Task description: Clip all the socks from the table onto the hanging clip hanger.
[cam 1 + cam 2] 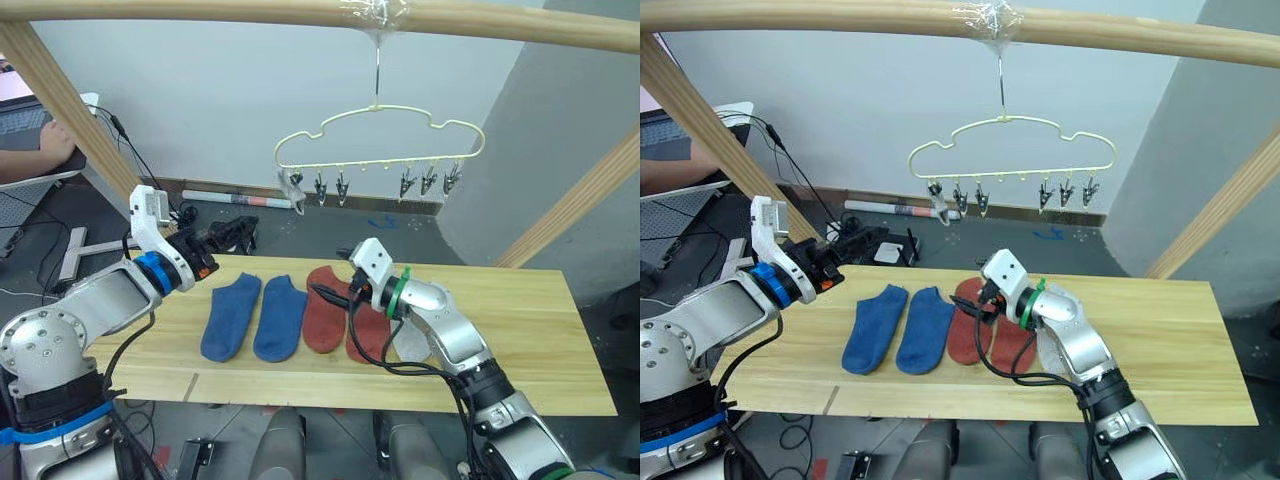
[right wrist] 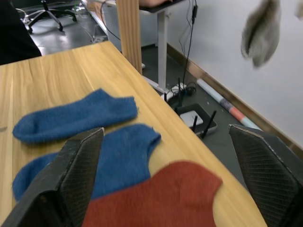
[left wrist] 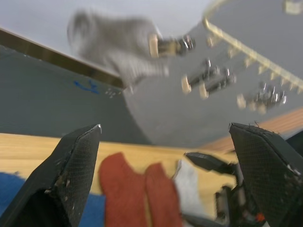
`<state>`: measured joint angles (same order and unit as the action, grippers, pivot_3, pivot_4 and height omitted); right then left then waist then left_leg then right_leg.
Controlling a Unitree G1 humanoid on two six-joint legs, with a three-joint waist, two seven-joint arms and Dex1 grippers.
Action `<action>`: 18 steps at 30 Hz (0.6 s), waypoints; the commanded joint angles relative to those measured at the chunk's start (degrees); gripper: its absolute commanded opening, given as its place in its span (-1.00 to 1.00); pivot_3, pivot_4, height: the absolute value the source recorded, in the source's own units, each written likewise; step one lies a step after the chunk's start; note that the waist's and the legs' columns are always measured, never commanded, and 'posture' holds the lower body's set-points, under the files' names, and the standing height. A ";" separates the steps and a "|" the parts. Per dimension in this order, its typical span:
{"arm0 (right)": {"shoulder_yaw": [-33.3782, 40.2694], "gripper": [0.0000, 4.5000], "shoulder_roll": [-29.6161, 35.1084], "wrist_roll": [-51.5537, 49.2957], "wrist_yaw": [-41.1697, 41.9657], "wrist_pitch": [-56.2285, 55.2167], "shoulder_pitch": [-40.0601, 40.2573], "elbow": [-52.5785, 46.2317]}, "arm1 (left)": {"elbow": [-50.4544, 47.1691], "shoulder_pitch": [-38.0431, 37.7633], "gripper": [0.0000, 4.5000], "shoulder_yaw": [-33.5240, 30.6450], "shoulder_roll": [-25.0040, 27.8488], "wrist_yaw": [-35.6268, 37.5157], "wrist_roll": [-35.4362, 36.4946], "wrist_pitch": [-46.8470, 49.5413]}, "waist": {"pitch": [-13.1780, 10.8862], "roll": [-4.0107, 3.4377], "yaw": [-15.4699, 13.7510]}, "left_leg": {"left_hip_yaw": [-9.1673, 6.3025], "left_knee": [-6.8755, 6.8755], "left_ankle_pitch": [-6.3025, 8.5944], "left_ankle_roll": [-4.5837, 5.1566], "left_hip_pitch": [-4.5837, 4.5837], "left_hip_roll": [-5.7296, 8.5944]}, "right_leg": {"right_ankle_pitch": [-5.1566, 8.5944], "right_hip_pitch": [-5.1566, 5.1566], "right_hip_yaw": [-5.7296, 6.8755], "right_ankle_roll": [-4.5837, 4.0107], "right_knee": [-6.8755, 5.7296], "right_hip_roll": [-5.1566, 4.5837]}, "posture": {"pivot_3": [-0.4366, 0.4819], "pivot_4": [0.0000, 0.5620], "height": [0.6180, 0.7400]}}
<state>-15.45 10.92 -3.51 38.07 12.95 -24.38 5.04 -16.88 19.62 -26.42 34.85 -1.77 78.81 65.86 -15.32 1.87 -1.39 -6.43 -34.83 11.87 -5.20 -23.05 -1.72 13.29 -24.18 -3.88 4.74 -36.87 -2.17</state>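
Note:
The pale-yellow clip hanger (image 1: 378,135) hangs by its hook from the top pole, and one light grey sock (image 1: 293,190) is clipped at its left end. On the table (image 1: 520,340) two blue socks (image 1: 232,316) (image 1: 281,317) lie side by side, with two rust-red socks (image 1: 325,307) (image 1: 368,328) to their right. A second light grey sock (image 1: 411,340) lies partly under my right forearm. My left gripper (image 1: 225,240) is open, empty and raised above the table's back left edge. My right gripper (image 1: 333,293) is open just above the upper end of the red socks.
Wooden frame poles run across the top (image 1: 250,12) and slant down at both sides (image 1: 60,100) (image 1: 580,200). A person's arm (image 1: 35,155) rests at a desk at far left. Cables and a black box (image 1: 235,232) lie on the floor behind the table.

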 commanded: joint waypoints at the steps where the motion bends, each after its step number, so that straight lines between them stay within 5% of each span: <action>1: 3.53 0.98 1.98 -3.04 0.02 3.41 2.35 -6.31 | -6.06 -1.80 1.00 5.01 1.47 5.28 -8.10 -5.01 | 0.00 0.00 -0.07 | 0.00 0.00 0.00 0.00 0.00 0.00 | 0.01 0.00 0.00 -0.01 0.00 0.00 | 0.33 -0.24 1.00; 6: 8.50 0.98 6.67 -8.62 1.88 10.66 4.43 -15.28 | -9.81 -3.45 1.00 14.94 -1.06 10.88 -24.36 -17.31 | -0.02 -0.03 0.05 | 0.06 -0.01 0.00 0.00 0.01 -0.01 | 0.03 -0.02 -0.06 -0.06 0.00 0.01 | 0.20 -0.21 1.00; 14: 14.14 1.00 12.42 -15.03 1.92 17.05 4.15 -24.28 | -8.60 -1.87 0.11 28.87 -8.53 14.37 -45.26 -32.94 | -0.01 -0.02 0.42 | 0.16 0.01 0.01 0.01 -0.03 -0.01 | 0.04 -0.06 -0.14 -0.05 0.07 0.00 | 0.08 -0.18 1.00; 18: 14.19 1.00 12.65 -15.83 1.28 17.12 4.41 -25.97 | -5.90 -0.03 0.11 32.13 -12.85 12.86 -52.93 -38.44 | -0.01 -0.02 1.14 | 0.19 -0.02 0.01 0.02 -0.05 0.00 | 0.03 -0.05 -0.16 -0.03 0.07 0.00 | 0.04 -0.16 1.00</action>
<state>-2.26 23.38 -18.05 39.63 30.54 -19.67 -18.15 -22.94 18.29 4.79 23.40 11.83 29.38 31.28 -15.33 1.85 -0.25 -6.24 -34.86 11.88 -5.18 -23.10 -1.73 13.32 -24.23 -4.03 4.72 -36.80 -2.17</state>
